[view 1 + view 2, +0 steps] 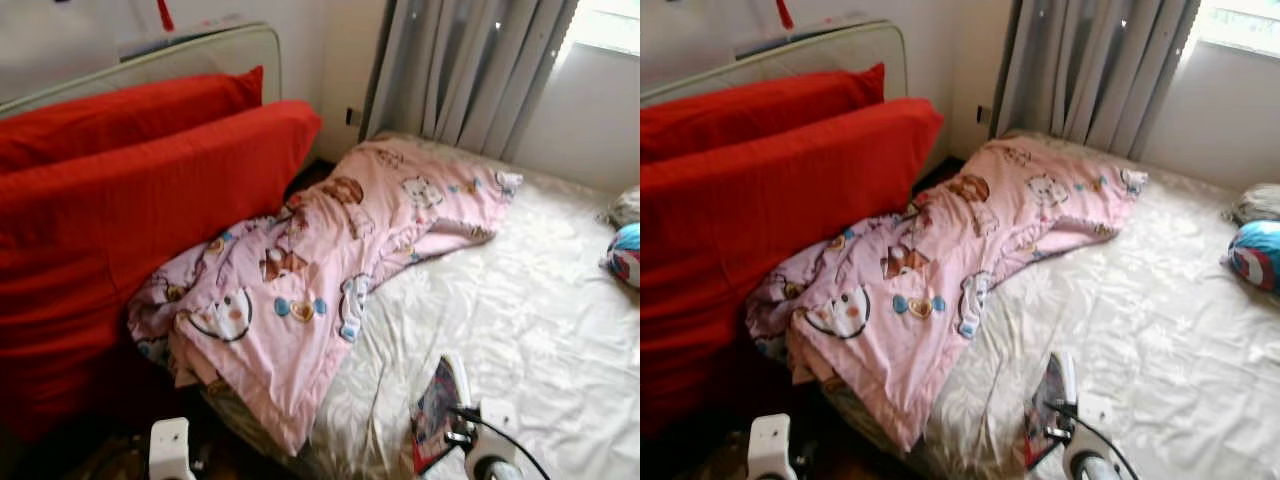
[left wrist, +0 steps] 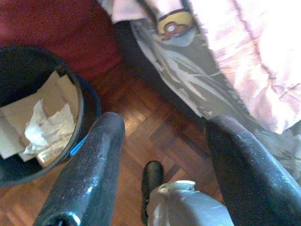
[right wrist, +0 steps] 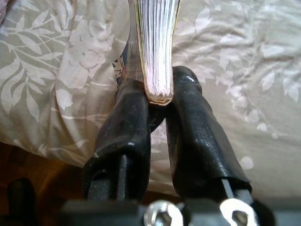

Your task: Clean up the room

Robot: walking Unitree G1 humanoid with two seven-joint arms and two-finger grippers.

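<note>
Right gripper clamps a book; bin holds cardboard, tissue.

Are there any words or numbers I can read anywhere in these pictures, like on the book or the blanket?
None can be read.
Book, clamped edge-on between the right gripper fingers: colourful cover, too blurred to tell any letters.
Pink blanket: cartoon animals and hearts, no words that can be made out.
Paper scraps in the black bin: nothing printed can be made out.
Blue and red cushion: a round pattern, no letters visible.
</note>
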